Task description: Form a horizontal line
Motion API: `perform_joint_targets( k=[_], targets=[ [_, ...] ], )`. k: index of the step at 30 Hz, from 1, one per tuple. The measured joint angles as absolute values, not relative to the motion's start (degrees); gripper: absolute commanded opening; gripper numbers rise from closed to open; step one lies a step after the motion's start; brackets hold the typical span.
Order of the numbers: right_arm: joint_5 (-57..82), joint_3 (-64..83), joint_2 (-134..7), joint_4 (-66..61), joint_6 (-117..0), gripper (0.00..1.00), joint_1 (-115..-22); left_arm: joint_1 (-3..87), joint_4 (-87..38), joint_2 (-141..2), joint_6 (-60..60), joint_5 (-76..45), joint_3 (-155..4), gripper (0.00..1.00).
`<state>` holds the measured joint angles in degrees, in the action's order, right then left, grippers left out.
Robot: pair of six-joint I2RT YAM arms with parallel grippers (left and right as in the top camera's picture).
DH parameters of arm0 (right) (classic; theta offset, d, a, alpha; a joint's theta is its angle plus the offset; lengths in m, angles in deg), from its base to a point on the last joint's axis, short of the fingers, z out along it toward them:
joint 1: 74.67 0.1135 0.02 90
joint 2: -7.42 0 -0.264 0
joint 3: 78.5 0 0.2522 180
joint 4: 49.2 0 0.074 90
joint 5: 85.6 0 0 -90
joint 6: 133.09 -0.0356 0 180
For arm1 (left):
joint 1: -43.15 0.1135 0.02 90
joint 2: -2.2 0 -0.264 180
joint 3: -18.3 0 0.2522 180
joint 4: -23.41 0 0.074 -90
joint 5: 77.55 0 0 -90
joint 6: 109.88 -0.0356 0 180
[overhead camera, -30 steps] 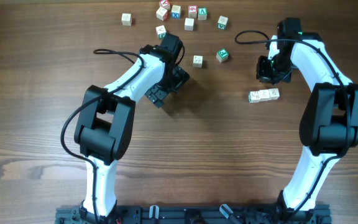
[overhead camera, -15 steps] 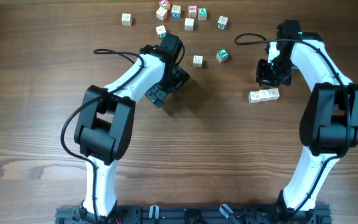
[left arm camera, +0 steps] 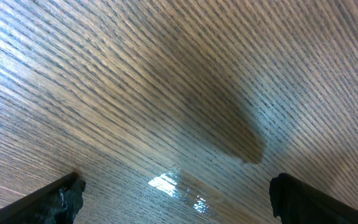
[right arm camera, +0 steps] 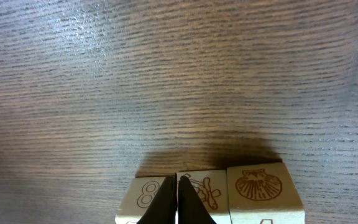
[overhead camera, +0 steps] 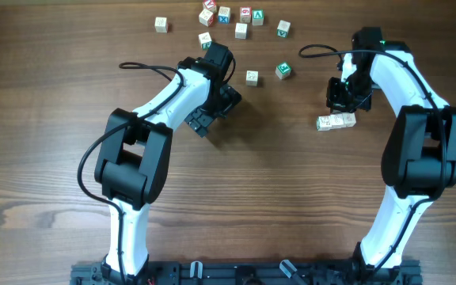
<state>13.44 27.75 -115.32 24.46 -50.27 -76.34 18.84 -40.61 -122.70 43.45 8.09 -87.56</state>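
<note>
The horizontal line [overhead camera: 336, 121] is a row of three pale cubes touching edge to edge, right of centre. In the right wrist view the horizontal line [right arm camera: 253, 186] shows an 8, a coral figure and a shell on its faces. My right gripper [overhead camera: 341, 100] is shut and empty just behind the row. Its closed tips [right arm camera: 177, 190] sit over the seam between the 8 cube and the middle cube. My left gripper [overhead camera: 210, 115] is open and empty over bare wood, far left of the row. It also shows in the left wrist view [left arm camera: 176, 196].
Loose cubes lie at the back: a plain one [overhead camera: 252, 77], a green-marked one [overhead camera: 283, 70], a cluster of several [overhead camera: 232, 17] and a single one [overhead camera: 161, 24]. Cables loop off both arms.
My right gripper has edged slightly left and down toward the row. The row and the left arm have not visibly moved.
</note>
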Motion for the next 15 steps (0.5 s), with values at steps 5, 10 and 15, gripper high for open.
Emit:
perform_joint_targets(
  k=[5, 10, 15],
  targets=[
    [13.4, 27.8, -115.3, 25.1, -50.3, 0.05, -76.3, 18.8, -40.6, -122.7, 43.4, 8.1, -87.6, 1.0],
    [13.4, 27.8, -115.3, 25.4, -50.3, 0.05, -76.3, 18.8, -40.6, -122.7, 43.4, 8.1, -87.6, 1.0],
    [13.4, 27.8, -115.3, 25.4, -50.3, 0.04, -76.3, 18.8, -40.6, -122.7, 43.4, 8.1, -87.6, 1.0]
  ],
)
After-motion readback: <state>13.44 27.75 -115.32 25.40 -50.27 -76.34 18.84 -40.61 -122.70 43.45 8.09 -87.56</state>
